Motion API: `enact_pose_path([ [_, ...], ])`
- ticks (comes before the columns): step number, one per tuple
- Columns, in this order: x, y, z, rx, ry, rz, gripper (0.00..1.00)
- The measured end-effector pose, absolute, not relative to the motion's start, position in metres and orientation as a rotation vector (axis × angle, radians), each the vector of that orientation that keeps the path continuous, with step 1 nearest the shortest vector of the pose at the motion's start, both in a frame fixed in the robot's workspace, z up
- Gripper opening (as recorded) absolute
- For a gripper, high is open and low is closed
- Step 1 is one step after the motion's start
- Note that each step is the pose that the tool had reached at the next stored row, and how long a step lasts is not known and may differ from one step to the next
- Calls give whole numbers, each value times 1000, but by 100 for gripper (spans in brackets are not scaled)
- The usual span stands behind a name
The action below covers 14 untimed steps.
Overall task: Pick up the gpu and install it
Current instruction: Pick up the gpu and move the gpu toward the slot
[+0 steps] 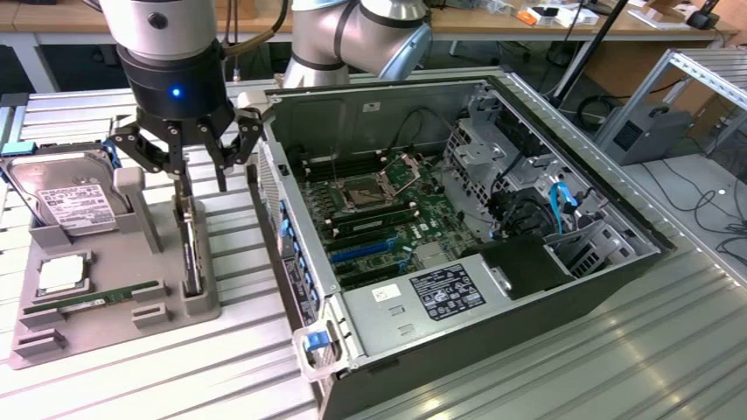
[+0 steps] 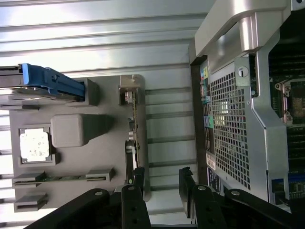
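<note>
One pincer [image 1: 201,171], spread wide and empty, hangs above gpu [image 1: 187,249]. Card stands on edge in grey holder [image 1: 117,328] on desk [image 1: 233,376], at exterior view's left of open case [image 1: 350,105]. Advice: centre jaws astride thin edge, since wrist view suggests offset; descend straight, clamp squarely.

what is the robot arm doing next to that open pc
The robot arm's hand hangs open just above the gpu, which stands on edge in a slot of the grey holder, next to a hard drive. The card is not gripped or lifted yet. The open computer case lies at the exterior view's right with its motherboard exposed.
</note>
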<state>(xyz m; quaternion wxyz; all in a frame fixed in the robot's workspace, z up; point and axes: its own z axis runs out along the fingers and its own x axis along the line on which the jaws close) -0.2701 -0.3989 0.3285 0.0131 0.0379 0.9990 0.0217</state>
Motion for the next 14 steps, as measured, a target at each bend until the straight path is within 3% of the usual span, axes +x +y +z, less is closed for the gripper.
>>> enact_pose_path([
  [14, -270, -399, 325, 118, 3112, 68, 42],
])
